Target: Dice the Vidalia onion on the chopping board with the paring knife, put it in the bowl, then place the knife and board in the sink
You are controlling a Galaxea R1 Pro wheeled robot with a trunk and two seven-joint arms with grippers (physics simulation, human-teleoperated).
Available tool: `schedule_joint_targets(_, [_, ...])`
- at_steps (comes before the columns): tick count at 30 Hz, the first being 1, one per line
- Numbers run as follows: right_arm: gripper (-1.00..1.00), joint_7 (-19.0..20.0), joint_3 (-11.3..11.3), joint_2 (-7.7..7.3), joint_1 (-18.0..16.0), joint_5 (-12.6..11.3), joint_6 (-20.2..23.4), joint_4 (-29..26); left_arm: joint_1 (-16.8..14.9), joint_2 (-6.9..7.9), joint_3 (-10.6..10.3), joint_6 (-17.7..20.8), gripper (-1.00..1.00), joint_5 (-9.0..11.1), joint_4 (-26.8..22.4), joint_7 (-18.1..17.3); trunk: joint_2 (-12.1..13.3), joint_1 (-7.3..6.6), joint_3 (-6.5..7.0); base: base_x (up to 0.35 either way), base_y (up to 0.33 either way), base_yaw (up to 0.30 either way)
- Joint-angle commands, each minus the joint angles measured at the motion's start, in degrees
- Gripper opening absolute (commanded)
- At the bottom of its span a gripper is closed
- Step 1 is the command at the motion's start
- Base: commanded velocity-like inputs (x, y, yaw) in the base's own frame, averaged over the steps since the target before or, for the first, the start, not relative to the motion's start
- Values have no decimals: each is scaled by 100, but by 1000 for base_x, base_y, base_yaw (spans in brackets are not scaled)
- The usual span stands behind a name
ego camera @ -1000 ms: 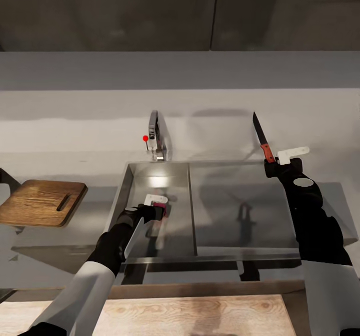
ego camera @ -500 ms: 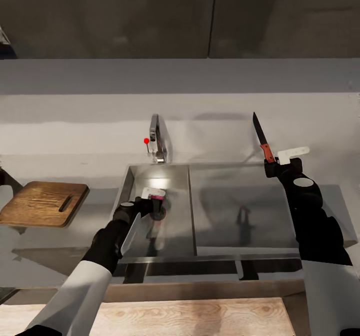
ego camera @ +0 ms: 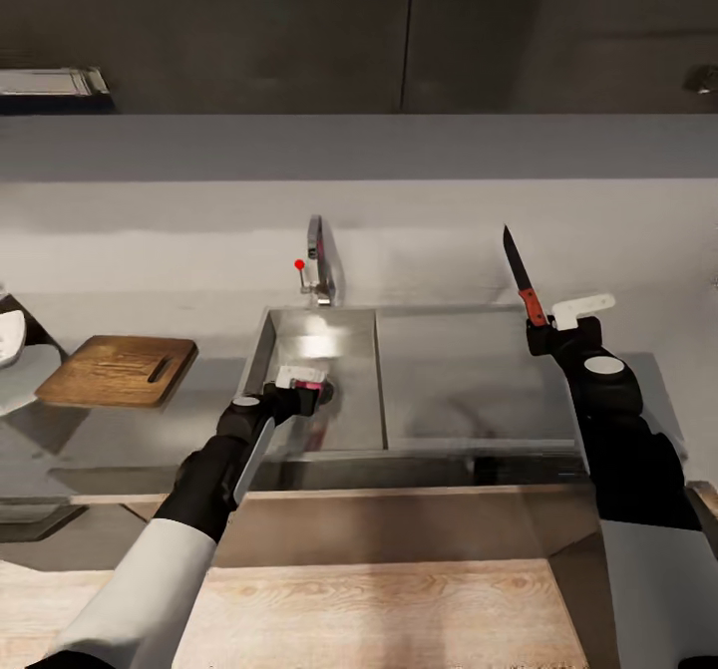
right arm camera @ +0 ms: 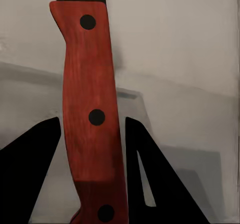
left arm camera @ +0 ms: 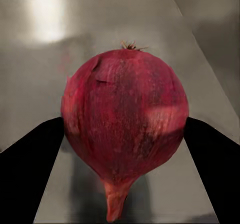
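— Far left of the head frame, what have I got?

— Your chopping board [ego camera: 120, 371] lies bare on the counter [ego camera: 618, 240], with a white bowl's [ego camera: 8, 335] edge just past it at the frame's left margin.

— And middle-left?

— My left hand [ego camera: 301, 386] is pinching the Vidalia onion [left arm camera: 125, 129] above the sink [ego camera: 349, 335] basin; the wrist camera shows both fingers pressed on its flanks.

— Right side?

— My right hand [ego camera: 551, 316] is clamped on the paring knife [ego camera: 523, 279] by its red handle, blade up, above the counter.

— So progress?

— Early, I'd judge: onion and knife are picked up. Dicing, filling the bowl, and putting knife and board into the sink all remain.
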Motion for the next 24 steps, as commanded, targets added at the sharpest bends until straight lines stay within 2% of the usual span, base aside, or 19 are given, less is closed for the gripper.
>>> schedule_joint_targets(1, [-100, 66, -5, 0, 0, 53, 24, -4, -2, 66, 5, 17, -100, 14, -26, -19, -12, 0, -3, -329, 0, 0])
schedule_joint_targets(4, [-100, 66, -6, 0, 3, 53, 29, 3, 12, 127, 7, -52, -100, 23, -229, -22, -12, 0, 9, -306, 0, 0])
schedule_joint_targets(7, [-100, 71, -6, 0, 10, 53, 37, 15, 33, 153, 8, -74, -100, 28, -723, -24, -12, 0, 12, -240, 0, 0])
schedule_joint_targets(8, [-100, 75, -6, 5, 96, 41, 40, 21, 38, 155, 10, -68, -100, 30, -1076, -47, -12, 0, 12, -49, 0, 0])
schedule_joint_targets(11, [-100, 77, -7, 12, 156, 23, 40, 25, 39, 158, 81, -25, -100, 31, -1303, -74, -12, 0, 12, -28, 0, 0])
schedule_joint_targets(12, [-100, 78, -10, 19, 171, 15, 40, 26, 39, 158, 188, 35, -100, 31, -1440, -84, -12, 0, 12, -13, 0, 0])
schedule_joint_targets(14, [-100, 79, -13, 36, 189, 0, 45, 26, 40, 154, 617, 259, -100, 44, -1848, -122, -12, 0, 12, -5, 0, 0])
schedule_joint_targets(16, [-100, 81, -14, 56, 198, -5, 47, 27, 40, 153, 806, 401, -100, 59, -2136, -189, -12, 0, 12, -3, 0, 0])
schedule_joint_targets(18, [-100, 83, -14, 143, 204, -13, 49, 27, 40, 153, 948, 653, -100, 71, -2415, -426, -12, 0, 12, -1, 0, 0])
schedule_joint_targets(24, [-100, 83, -14, 290, 206, -13, 45, 27, 40, 159, 1035, 811, -100, 75, -2551, -1218, -12, 0, 12, 0, 0, 0])
